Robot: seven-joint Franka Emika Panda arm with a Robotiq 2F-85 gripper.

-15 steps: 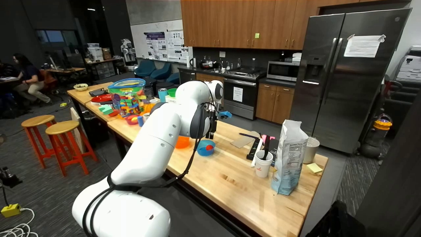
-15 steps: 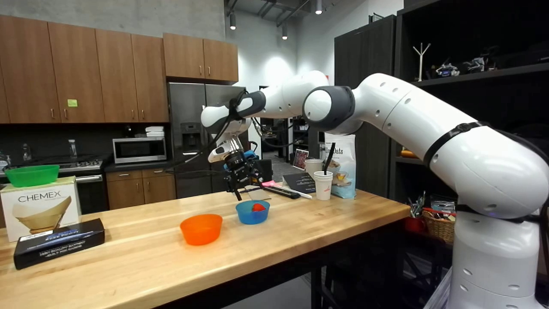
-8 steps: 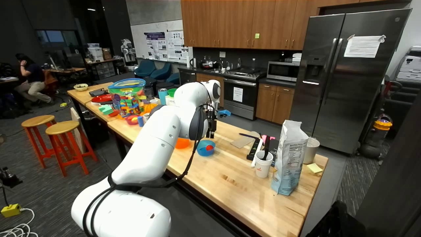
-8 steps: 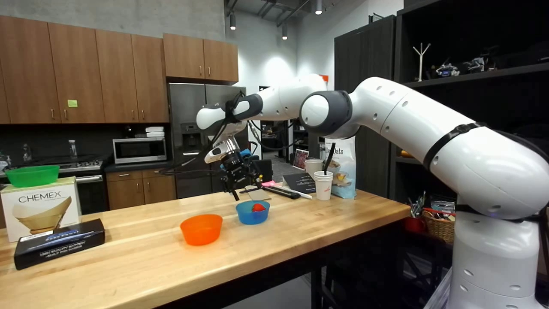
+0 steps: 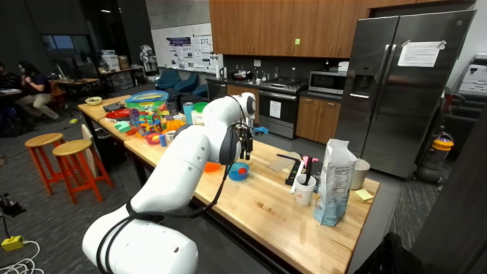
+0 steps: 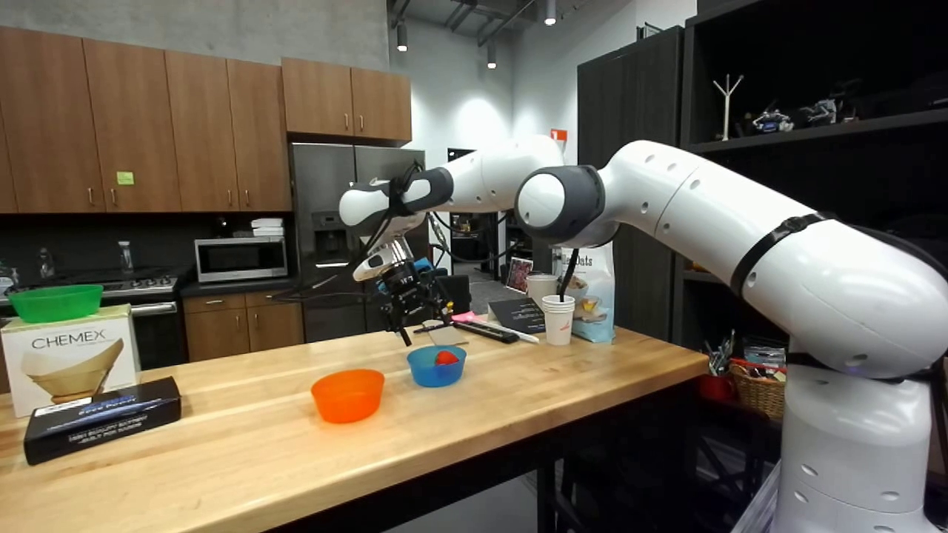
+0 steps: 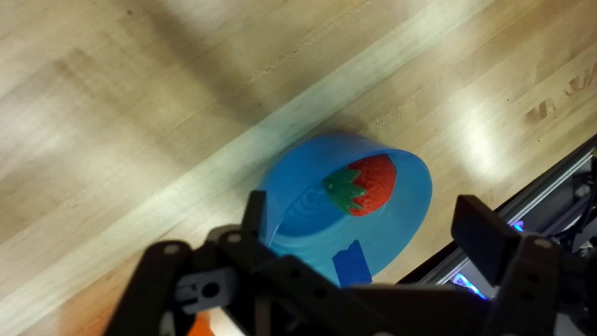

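My gripper (image 7: pixel 361 207) is open and empty in the wrist view, its fingers wide apart. It hangs tilted above and behind the blue bowl in an exterior view (image 6: pixel 427 329). The blue bowl (image 7: pixel 406 224) lies beyond the fingers and holds a red toy strawberry (image 7: pixel 373 184) with green leaves. A dark blue piece of tape (image 7: pixel 352 264) is on the bowl. The bowl (image 6: pixel 435 374) and strawberry (image 6: pixel 446 357) show in both exterior views. An orange bowl (image 6: pixel 348 396) stands beside the blue one, and the arm partly covers it in an exterior view (image 5: pixel 211 166).
On the wooden table (image 6: pixel 244 451), white paper cups (image 6: pixel 558 320) with a black utensil and an oats bag (image 5: pixel 335 182) stand at one end. A Chemex box (image 6: pixel 70 359) bearing a green bowl (image 6: pixel 55 302) and a black box (image 6: pixel 102 418) stand at the other.
The arm's elbow has lowered in an exterior view. My gripper has shifted only slightly and stays open. The bowls and strawberry have not moved.
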